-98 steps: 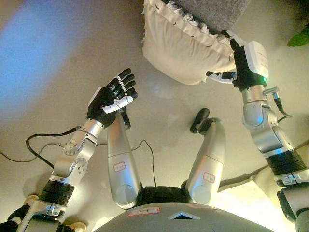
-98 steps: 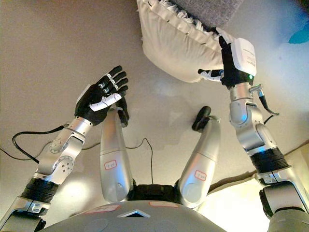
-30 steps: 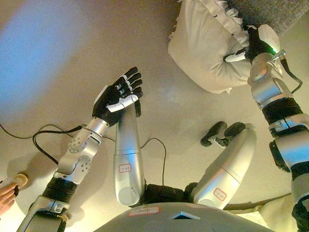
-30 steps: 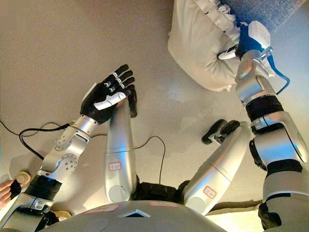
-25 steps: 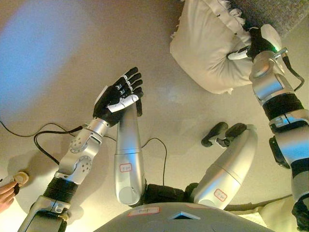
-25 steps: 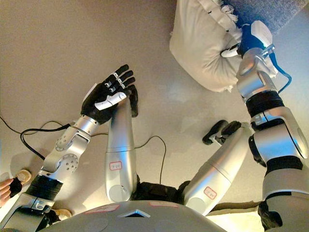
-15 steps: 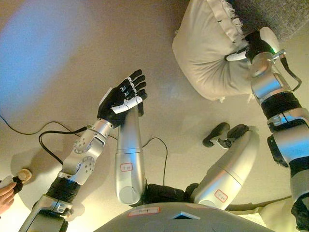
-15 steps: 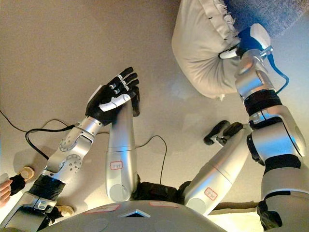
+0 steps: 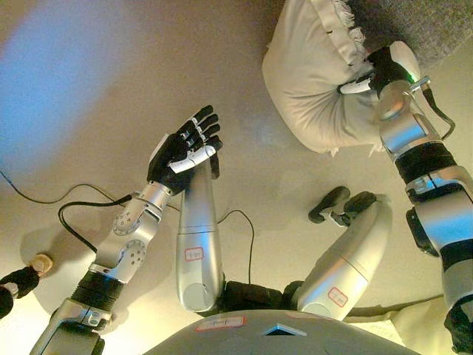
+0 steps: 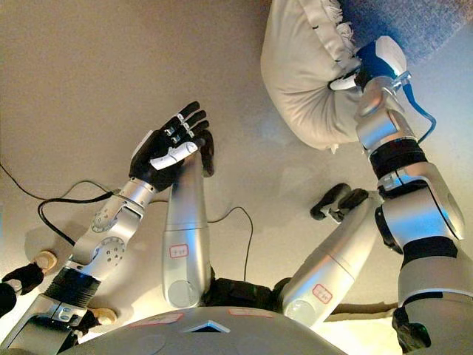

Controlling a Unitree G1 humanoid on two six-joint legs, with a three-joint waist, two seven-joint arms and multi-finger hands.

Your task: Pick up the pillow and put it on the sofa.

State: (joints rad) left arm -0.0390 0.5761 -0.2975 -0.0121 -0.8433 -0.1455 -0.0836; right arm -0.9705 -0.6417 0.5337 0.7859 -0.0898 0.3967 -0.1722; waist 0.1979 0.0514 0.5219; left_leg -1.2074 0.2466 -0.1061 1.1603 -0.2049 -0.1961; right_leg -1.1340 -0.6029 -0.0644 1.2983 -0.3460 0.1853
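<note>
A cream pillow (image 9: 314, 74) with a fringed edge rests on the floor at the upper right, its top against the grey sofa (image 9: 417, 22). My right hand (image 9: 378, 70) is shut on the pillow's right side, thumb pressed into the cloth. My left hand (image 9: 185, 148) is held up over the floor at centre left, palm up, fingers straight and holding nothing. It is well apart from the pillow.
Beige floor (image 9: 111, 74) spreads to the left and centre. The grey sofa fills the top right corner. A person's feet show at the lower left edge.
The pillow has been bunched up by my right hand. My left hand has stayed held up and open. The view has shifted slightly.
</note>
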